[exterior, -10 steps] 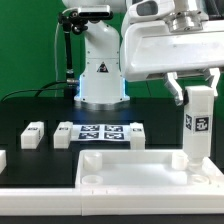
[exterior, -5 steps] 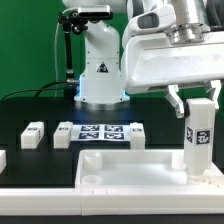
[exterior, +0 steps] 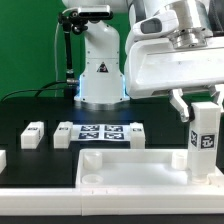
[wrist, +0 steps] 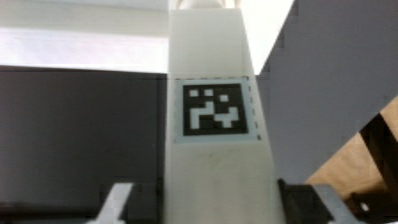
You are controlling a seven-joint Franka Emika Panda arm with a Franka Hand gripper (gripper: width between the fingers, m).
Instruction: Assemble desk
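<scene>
The tool (exterior: 203, 104) is clenched on a leg (exterior: 205, 140), with its fingers (exterior: 179, 101) pressed against opposite sides of the post near its upper end. The leg hangs upright over the top (exterior: 130, 170), at the top's end on the exterior view's right. Its tag (exterior: 204, 141) faces the exterior camera. The leg's lower end reaches down inside the top's raised rim at that corner. Whether it sits in a socket or stops just above one cannot be told.

In the wrist view the leg fills the middle of the picture. Its tag is plainly readable there, and a finger shows on each side of the post.

The top lies flat on the black tabletop (exterior: 30, 110). A round socket (exterior: 92, 178) shows at the top's near corner on the exterior view's left.

- Just behind the top's rear rim, and apart from it, the marker board (exterior: 100, 133) lies flat.
- A loose leg (exterior: 33, 134) lies on its side behind the top's end on the exterior view's left.
- A white part (exterior: 3, 160) lies beside that same end of the top, cut off by the picture's edge.
- The robot base (exterior: 100, 70) stands well behind the top.
</scene>
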